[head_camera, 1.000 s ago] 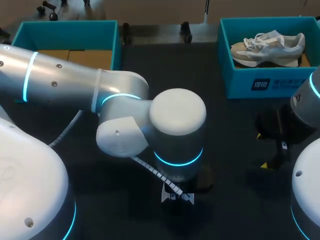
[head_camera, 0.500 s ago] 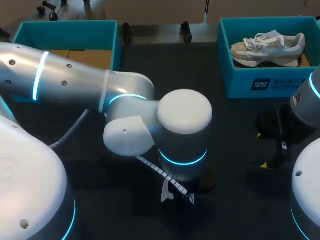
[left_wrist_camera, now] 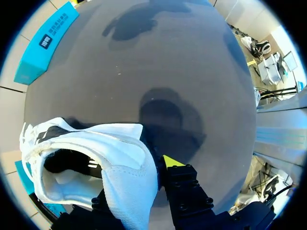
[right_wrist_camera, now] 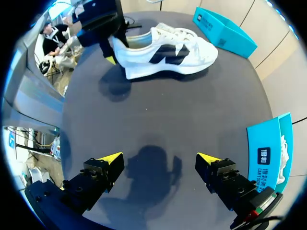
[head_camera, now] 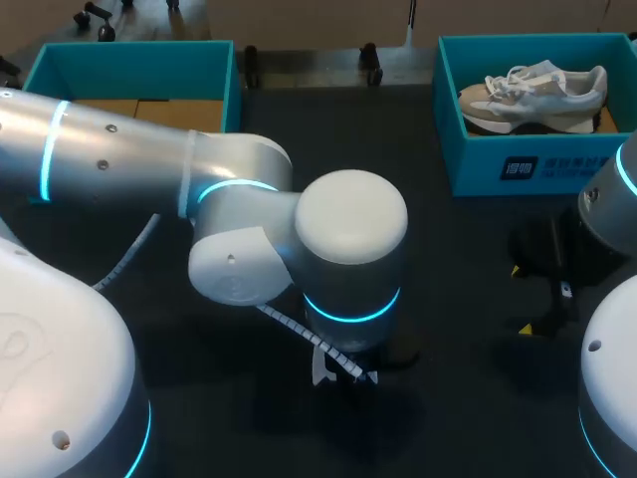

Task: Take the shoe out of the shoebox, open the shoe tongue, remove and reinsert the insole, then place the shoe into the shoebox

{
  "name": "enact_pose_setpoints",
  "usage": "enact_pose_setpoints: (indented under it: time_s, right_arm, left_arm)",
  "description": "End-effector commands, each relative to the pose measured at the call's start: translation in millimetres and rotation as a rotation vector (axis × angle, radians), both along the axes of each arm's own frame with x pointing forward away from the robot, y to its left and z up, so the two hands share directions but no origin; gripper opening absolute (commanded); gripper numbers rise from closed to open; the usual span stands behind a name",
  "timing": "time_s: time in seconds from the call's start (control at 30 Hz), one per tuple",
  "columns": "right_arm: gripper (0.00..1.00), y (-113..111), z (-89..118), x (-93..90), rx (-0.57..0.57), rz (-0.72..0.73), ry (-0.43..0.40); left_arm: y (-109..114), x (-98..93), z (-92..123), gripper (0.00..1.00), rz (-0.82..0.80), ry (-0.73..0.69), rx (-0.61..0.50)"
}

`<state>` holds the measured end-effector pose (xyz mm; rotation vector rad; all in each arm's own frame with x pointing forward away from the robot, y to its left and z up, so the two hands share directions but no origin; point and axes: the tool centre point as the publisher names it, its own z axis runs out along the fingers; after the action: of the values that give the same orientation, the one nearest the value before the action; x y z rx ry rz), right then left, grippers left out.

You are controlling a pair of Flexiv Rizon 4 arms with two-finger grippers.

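Left gripper (left_wrist_camera: 141, 179) is clamping the heel collar of a white sneaker (left_wrist_camera: 96, 148), one yellow tip showing just beside the heel, the other hidden behind it. The sneaker is sitting sole-down on the dark table (right_wrist_camera: 158, 110), toe pointing away from the fingers. From above, the left arm (head_camera: 119, 164) is covering it, near the table's centre toward six o'clock. Right gripper (right_wrist_camera: 160, 160) is hanging released over bare table at about four o'clock, fingers wide apart with nothing between them. The blue shoebox (head_camera: 528, 164) is standing at one o'clock, holding a beige sneaker (head_camera: 537, 95). A second blue box (head_camera: 129, 65) is sitting at eleven o'clock.
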<state>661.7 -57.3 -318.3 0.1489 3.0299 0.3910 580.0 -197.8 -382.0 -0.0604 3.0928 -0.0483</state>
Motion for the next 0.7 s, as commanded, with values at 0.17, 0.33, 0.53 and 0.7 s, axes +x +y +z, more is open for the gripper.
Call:
enact_pose_setpoints:
  time_s: [0.17,0.33,0.53,0.7]
  right_arm:
    - [1.0,0,0,-1.3,0.0,0.0,-0.002]
    - [1.0,0,0,-1.3,0.0,0.0,-0.002]
    - [1.0,0,0,-1.3,0.0,0.0,-0.002]
    - [1.0,0,0,-1.3,0.0,0.0,-0.002]
  left_arm:
    - [37,24.6,63,0.0,-0.047,0.006,-0.017]
    - [45,46.0,80,0.0,-0.055,0.009,0.017]
    - [56,71.6,98,0.0,-0.08,0.022,0.045]
    - [65,86.9,111,0.0,-0.053,0.033,0.063]
